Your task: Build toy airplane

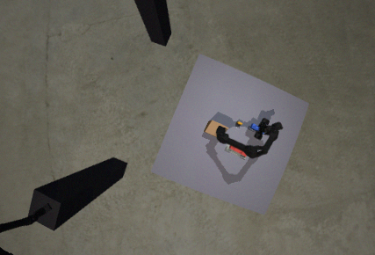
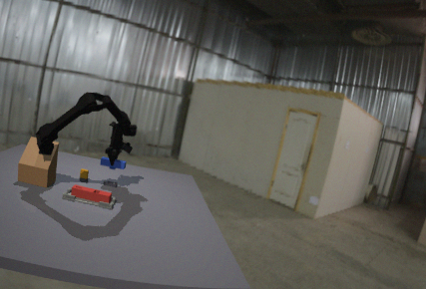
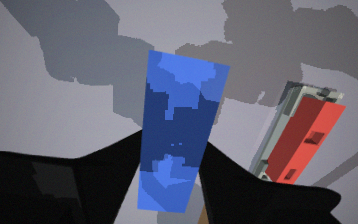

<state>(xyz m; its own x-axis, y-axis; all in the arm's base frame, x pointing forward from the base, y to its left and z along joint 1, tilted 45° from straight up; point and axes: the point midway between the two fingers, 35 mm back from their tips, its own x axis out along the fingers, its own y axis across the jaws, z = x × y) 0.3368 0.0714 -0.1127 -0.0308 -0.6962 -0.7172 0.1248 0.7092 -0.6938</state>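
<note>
The blue wing [image 1: 254, 127] [image 2: 120, 163] [image 3: 183, 75] is held level above the table. My gripper [image 2: 112, 162] [image 3: 172, 136] is shut on its middle, one finger at each long side. The wing's tab is not clearly visible. The red fuselage [image 1: 238, 151] [image 2: 91, 194] [image 3: 302, 137] lies in the pale grey cradle [image 2: 108, 203] [image 3: 281, 131], with two dark sockets on top in the wrist view; it looks flat. The yellow tail fin [image 1: 239, 123] [image 2: 84, 173] stands upright behind the cradle, in a small dark base.
The arm rises from an orange-brown block [image 1: 212, 127] [image 2: 37, 169] on the grey table [image 1: 190, 101] [image 2: 171, 239]. A small dark grey, frame-like holder [image 2: 110, 183] is on the table below the wing. The arm's shadows fall around the cradle.
</note>
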